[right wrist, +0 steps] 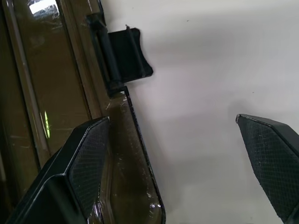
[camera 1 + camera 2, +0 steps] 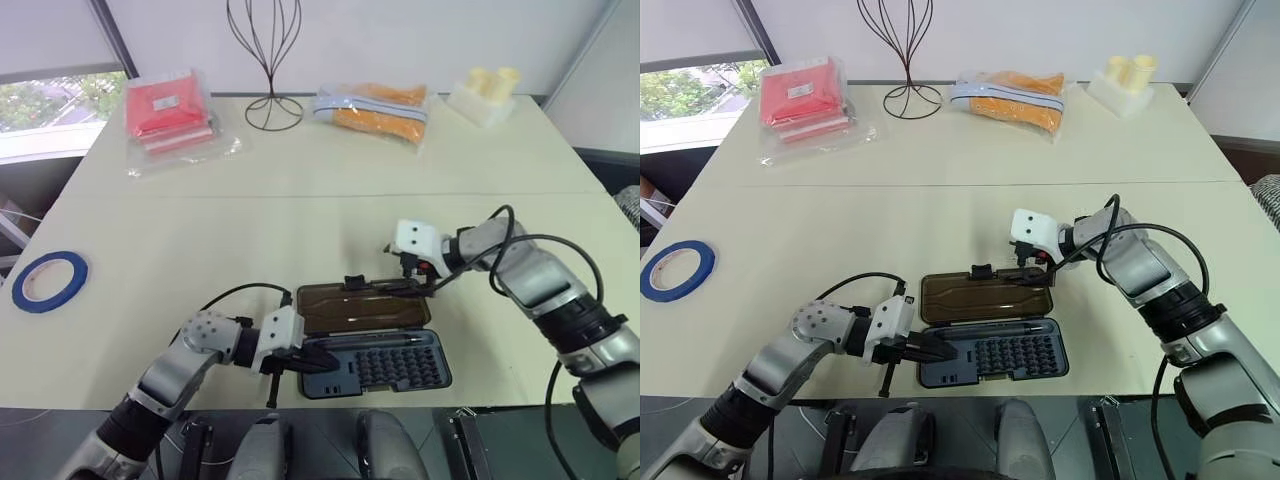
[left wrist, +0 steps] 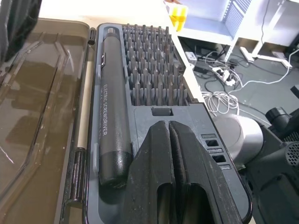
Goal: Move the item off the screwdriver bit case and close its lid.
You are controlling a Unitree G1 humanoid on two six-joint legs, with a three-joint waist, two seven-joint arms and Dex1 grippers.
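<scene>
On the table (image 2: 330, 215), far over at the left edge, lies the blue tape (image 2: 49, 281). It is flat on the table, well apart from the case. Behind it, near the back left corner, sits a red packet (image 2: 170, 108) in a clear bag. Next to that stands a thin wire stand (image 2: 268, 60). Further right lies an orange bag (image 2: 375, 108), and then a pale yellow block (image 2: 485, 93) near the back right.

Close to the front edge of the table, in the middle, the screwdriver bit case (image 2: 375, 365) lies open. Rows of little bits fill its right part, and a dark screwdriver (image 3: 110, 116) lies along the side next to the hinge. The brown see-through lid (image 2: 360, 305) lies flat on the table behind the case, with its small black latch tab (image 2: 353, 283) on the far edge.

The left gripper (image 2: 322, 362) rests on the left end of the case, and its jaws are closed together with nothing between them. The right gripper (image 2: 412, 270) hangs at the far right corner of the lid. Its jaws are spread wide, one finger (image 1: 88, 163) over the lid's edge and the other over bare table, holding nothing.
</scene>
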